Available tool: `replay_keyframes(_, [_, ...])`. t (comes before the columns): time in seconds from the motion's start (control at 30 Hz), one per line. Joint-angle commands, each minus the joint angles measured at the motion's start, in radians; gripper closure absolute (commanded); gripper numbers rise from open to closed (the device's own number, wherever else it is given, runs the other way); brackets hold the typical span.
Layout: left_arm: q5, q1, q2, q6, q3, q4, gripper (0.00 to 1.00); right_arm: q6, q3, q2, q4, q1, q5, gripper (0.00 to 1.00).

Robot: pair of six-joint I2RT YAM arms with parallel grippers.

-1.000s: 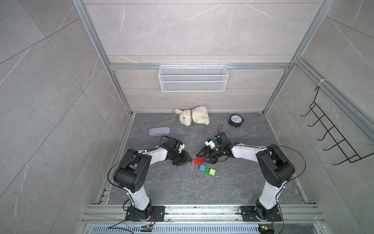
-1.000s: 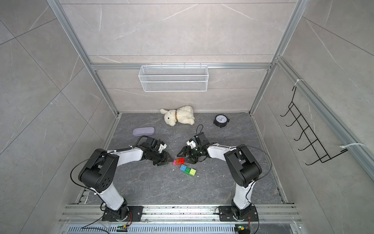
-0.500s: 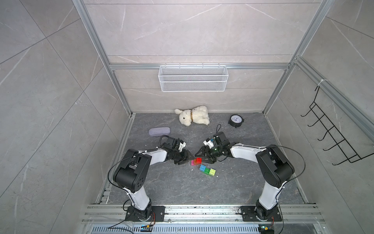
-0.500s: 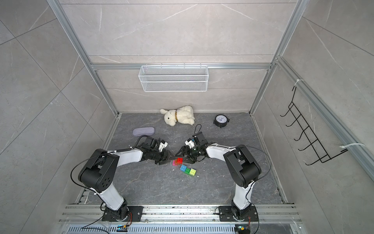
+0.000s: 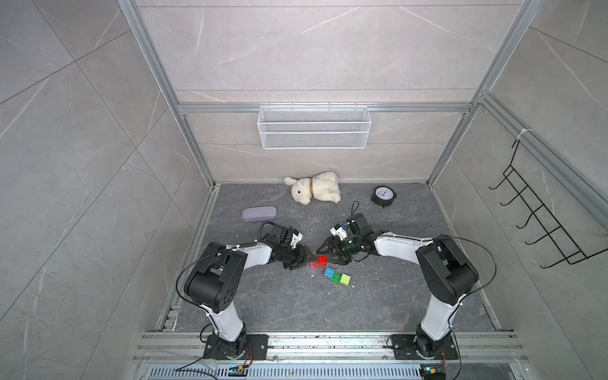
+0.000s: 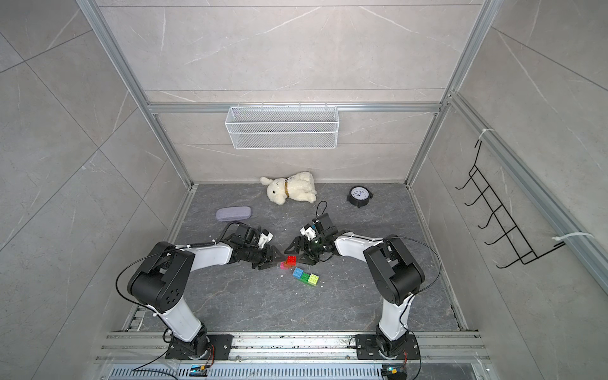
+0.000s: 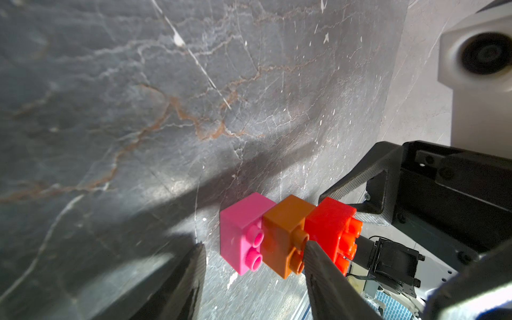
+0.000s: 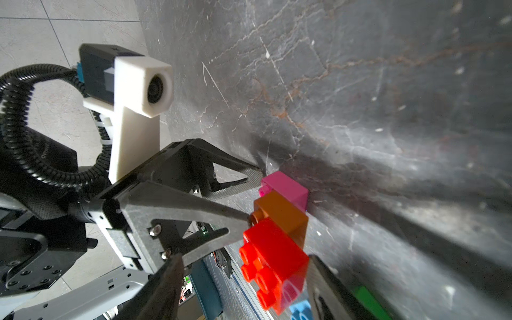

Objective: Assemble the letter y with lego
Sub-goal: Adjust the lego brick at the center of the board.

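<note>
The floor is a dark grey stone slab with pale and rust-coloured veins, closed in by smooth grey tile walls. On the back wall hangs a long, box-shaped white wire basket; only the tile shows through its mesh. A black wire hook rack is on a side wall. At the back of the floor lie a fluffy cream plush rabbit, a flat rounded lilac case and a round black clock, all well apart from the bricks.

The two arms meet at the middle of the floor. The left gripper has its textured black fingers spread around the pink brick and the orange brick. One tip is at an orange stud, the other just beside the pink one. The right gripper is also spread, on both sides of the red brick, with one finger against it and the other apart. These three glossy studded cubes are joined in one row, the pink end on the floor.

Just beside it, toward the arm bases, lie the blue brick, green bar and yellow-green brick in line. I cannot tell if the two rows touch.
</note>
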Motion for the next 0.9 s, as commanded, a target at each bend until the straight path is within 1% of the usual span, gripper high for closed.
replay_keyframes(0.0, [0.015,-0.007,-0.004,0.021,-0.008,-0.002,0.41,0.009,0.024,-0.010,-0.014,0.007,0.009,0.28])
replay_keyframes(0.27, [0.006,-0.014,0.002,0.034,-0.010,-0.017,0.41,0.008,0.025,-0.006,-0.010,0.008,0.009,0.28])
replay_keyframes(0.43, [-0.037,-0.013,0.000,0.057,-0.027,-0.043,0.45,0.005,0.024,-0.005,-0.011,0.008,0.012,0.28])
replay_keyframes(0.53, [-0.058,-0.014,-0.001,0.070,-0.039,-0.057,0.46,-0.008,0.029,-0.011,-0.031,0.008,0.021,0.27])
replay_keyframes(0.63, [-0.074,-0.015,0.001,0.076,-0.049,-0.067,0.47,-0.057,0.049,-0.032,-0.099,0.008,0.047,0.27])
replay_keyframes(0.87, [-0.117,-0.014,0.007,0.083,-0.058,-0.083,0.50,-0.262,0.128,-0.112,-0.378,0.006,0.186,0.27])
